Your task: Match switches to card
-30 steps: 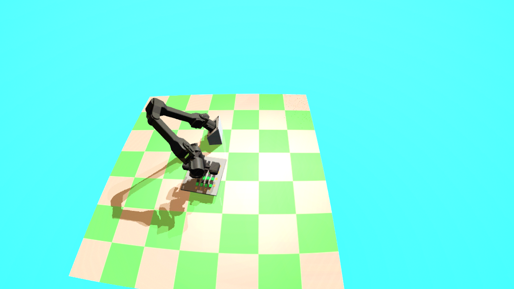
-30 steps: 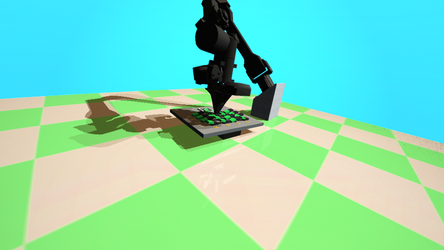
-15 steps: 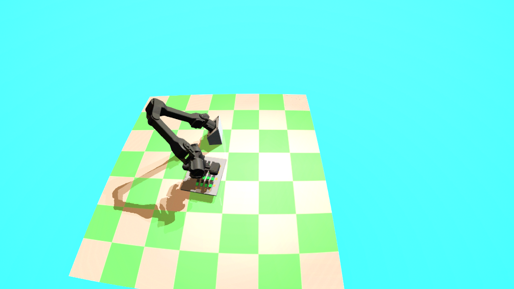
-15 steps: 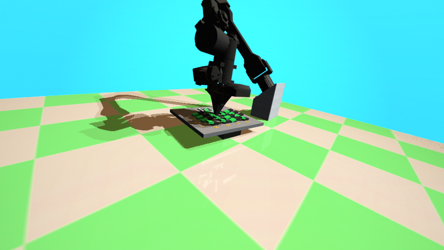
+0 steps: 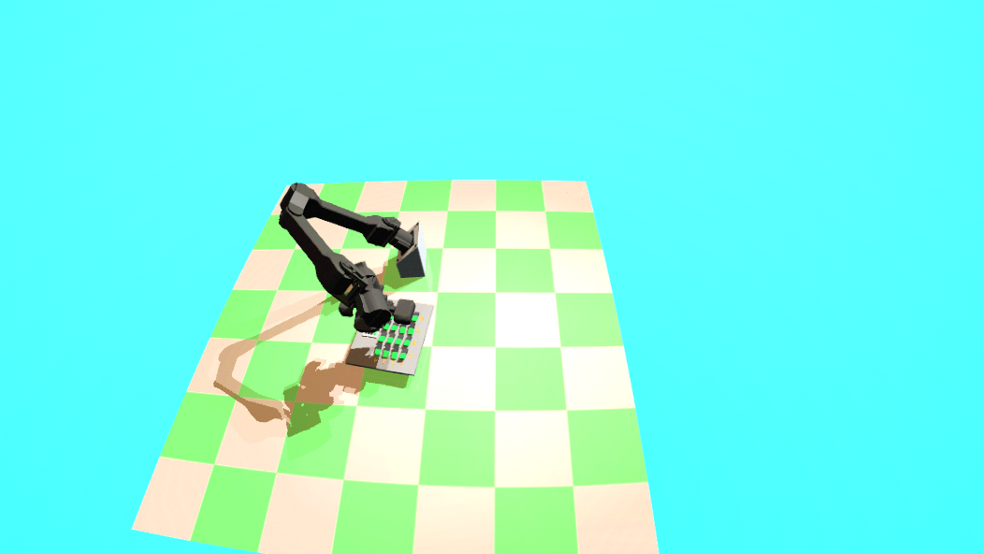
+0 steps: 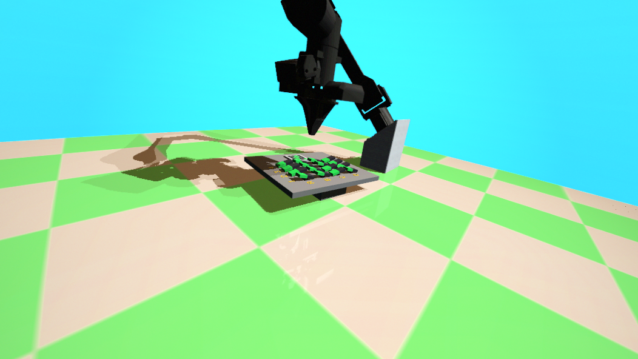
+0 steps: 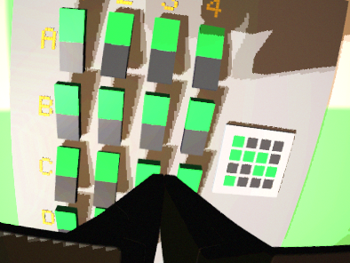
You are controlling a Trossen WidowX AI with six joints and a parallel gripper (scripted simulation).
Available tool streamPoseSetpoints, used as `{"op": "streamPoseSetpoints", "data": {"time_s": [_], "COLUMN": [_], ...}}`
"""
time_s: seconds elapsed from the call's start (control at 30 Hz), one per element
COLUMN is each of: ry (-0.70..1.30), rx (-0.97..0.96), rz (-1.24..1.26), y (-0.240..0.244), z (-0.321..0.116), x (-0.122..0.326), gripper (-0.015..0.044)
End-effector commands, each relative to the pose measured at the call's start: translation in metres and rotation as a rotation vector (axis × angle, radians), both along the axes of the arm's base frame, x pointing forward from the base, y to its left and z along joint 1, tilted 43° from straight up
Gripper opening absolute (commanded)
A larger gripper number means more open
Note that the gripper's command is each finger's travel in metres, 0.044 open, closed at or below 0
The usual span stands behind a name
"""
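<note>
My gripper (image 6: 312,133) (image 7: 163,186) is shut and empty, raised clear above the panel (image 5: 426,312) (image 6: 298,190) (image 7: 24,133). In the wrist view its fingertips overlap the near parts of switches C3 (image 7: 147,167) and C4 (image 7: 190,173) and hide most of row D. A1 (image 7: 72,27), A2 (image 7: 119,28), A3 (image 7: 165,35) and A4 (image 7: 210,44) show both halves, as does row B. The card (image 7: 220,177) reads, far row first: green, dark, dark, dark; green, green, green, dark; dark, dark, green, green; green, dark, dark, dark. Some switches' tilts are unclear.
The arm's grey base block (image 5: 413,265) (image 6: 387,149) stands on the checkered floor beyond the panel in the exterior view. The panel stands on a dark pedestal (image 6: 330,194). The arm's shadow falls across part of the panel and the floor.
</note>
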State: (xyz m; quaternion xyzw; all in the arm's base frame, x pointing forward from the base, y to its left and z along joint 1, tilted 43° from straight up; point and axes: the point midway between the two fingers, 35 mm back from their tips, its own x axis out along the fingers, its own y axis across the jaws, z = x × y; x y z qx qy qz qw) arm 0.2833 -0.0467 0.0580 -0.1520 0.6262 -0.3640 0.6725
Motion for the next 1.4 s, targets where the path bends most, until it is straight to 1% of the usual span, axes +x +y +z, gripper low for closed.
{"op": "streamPoseSetpoints", "data": {"time_s": [0.0,0.17,0.3,0.6,1.37], "ry": [-0.019,-0.017,-0.001,-0.001,-0.001], "rx": [0.001,0.002,0.008,0.008,0.007], "rz": [-0.010,-0.012,-0.028,-0.028,-0.027], "y": [-0.015,-0.017,-0.040,-0.040,-0.056], "z": [0.018,0.016,-0.007,-0.007,-0.024], "x": [0.008,0.008,0.007,0.007,0.006], "gripper": [0.0000,0.0000,0.0000,0.0000,0.0000]}}
